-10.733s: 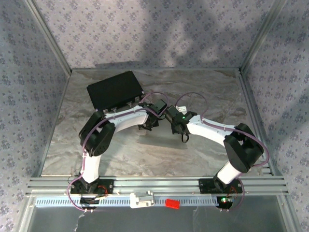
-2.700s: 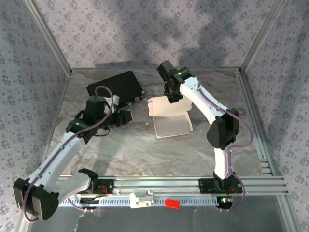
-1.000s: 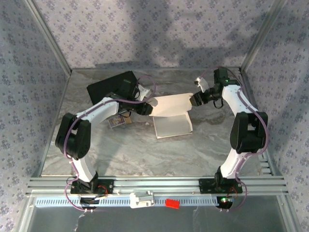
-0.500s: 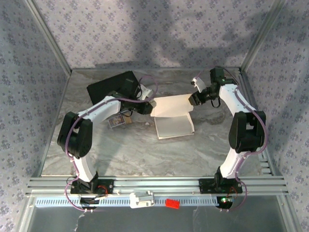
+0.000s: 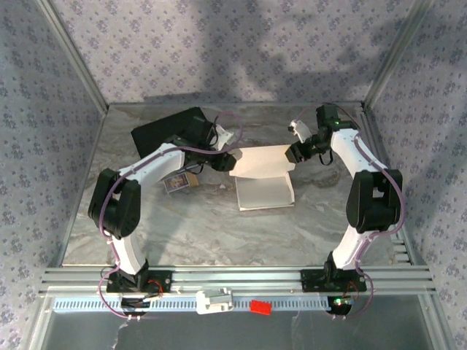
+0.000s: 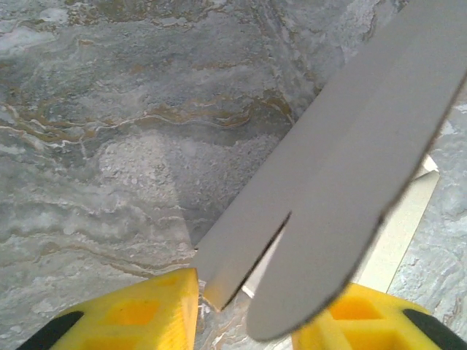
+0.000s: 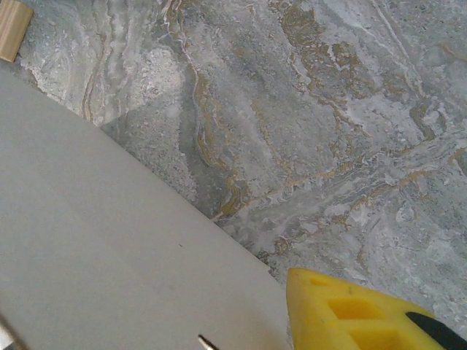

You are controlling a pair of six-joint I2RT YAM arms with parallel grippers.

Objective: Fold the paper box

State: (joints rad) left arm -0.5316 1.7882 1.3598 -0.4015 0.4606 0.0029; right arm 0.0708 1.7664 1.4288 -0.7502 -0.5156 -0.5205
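Observation:
The paper box [image 5: 264, 191] is a white cardboard sheet in the middle of the table, its near panel flat and its far panel [image 5: 259, 160] raised. My left gripper [image 5: 222, 162] is at the raised panel's left end. In the left wrist view its yellow fingers [image 6: 149, 306] stand apart, with two grey-white flaps [image 6: 343, 182] reaching down between them and white cardboard showing in the slit. My right gripper [image 5: 295, 153] is at the panel's right end. One yellow finger [image 7: 365, 313] shows beside the panel's edge [image 7: 109, 240]; the other finger is hidden.
A black case [image 5: 175, 135] lies at the back left, partly beneath the left arm's forearm. A small printed card [image 5: 179, 182] lies just in front of it. Metal frame posts and patterned walls enclose the table. A white part [image 5: 215, 300] and a red part [image 5: 260, 307] rest on the front rail.
The paper box has slid a little to the right with both grippers at its ends. The left gripper followed rightward, and the right gripper edged slightly left and down.

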